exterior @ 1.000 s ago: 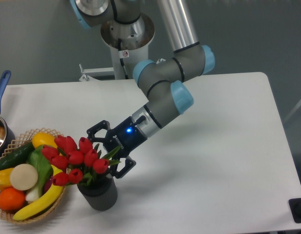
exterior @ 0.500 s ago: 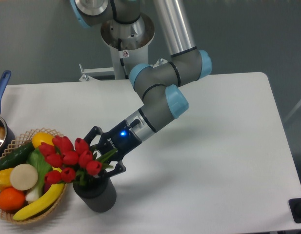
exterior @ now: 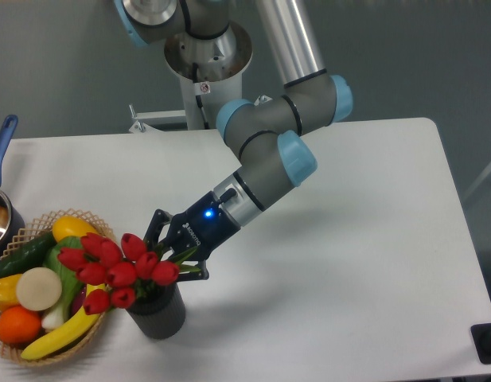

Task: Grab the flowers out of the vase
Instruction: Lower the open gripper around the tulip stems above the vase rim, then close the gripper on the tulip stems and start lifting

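The flowers (exterior: 118, 267), a bunch of red tulip buds with green stems and leaves, stand in the vase (exterior: 157, 314), a short dark grey ribbed cylinder near the table's front left. The bunch leans left over the basket. My gripper (exterior: 167, 253) reaches in from the right, just above the vase's mouth. Its black fingers (exterior: 157, 223) are closed in around the stems and leaves on the bunch's right side. The stems' lower ends are hidden inside the vase.
A woven wicker basket (exterior: 86, 338) of fruit and vegetables stands just left of the vase. A pot with a blue handle (exterior: 2, 139) sits at the far left edge. The arm's base (exterior: 205, 64) is at the back. A black object (exterior: 488, 342) sits at the front right corner.
The fingers, wide open beside the bunch a second ago, have moved in and closed on the stems. The bunch has been pushed left and now leans over the basket.
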